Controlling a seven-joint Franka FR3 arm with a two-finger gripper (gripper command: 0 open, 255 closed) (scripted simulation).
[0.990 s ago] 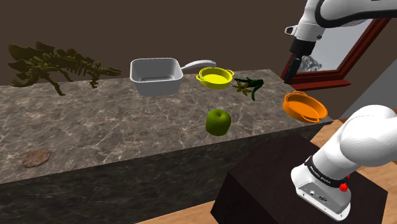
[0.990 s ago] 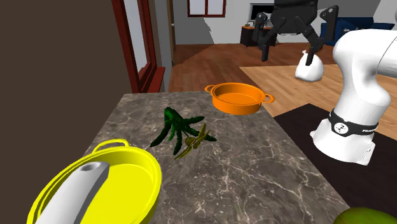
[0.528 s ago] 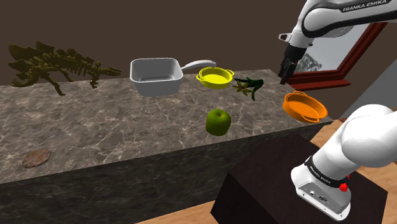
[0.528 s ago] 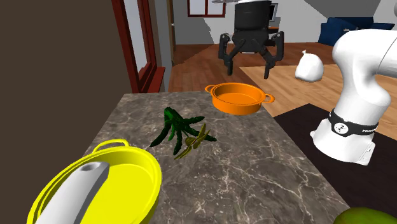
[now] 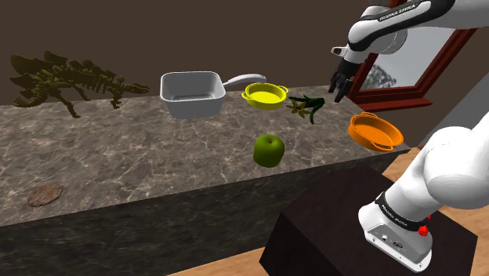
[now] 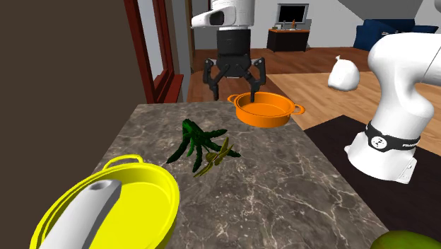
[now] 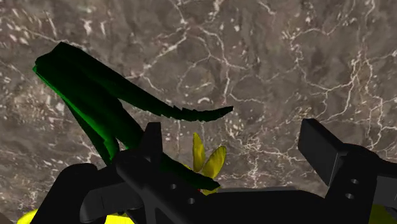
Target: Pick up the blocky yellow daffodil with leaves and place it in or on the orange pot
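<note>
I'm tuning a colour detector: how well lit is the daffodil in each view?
Shoulder view: the blocky daffodil with green leaves is dim, bloom olive. Second exterior view: leaves dark, bloom dull olive. Wrist view: petals bright yellow past the black claw.

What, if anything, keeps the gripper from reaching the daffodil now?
Probably nothing, so likely yes: the open gripper hangs above the daffodil, which lies apart from the orange pot, with nothing between them.

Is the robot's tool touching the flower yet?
Apart. In the second exterior view the open tool hangs over the counter's far edge, with open air between it and the daffodil.
</note>
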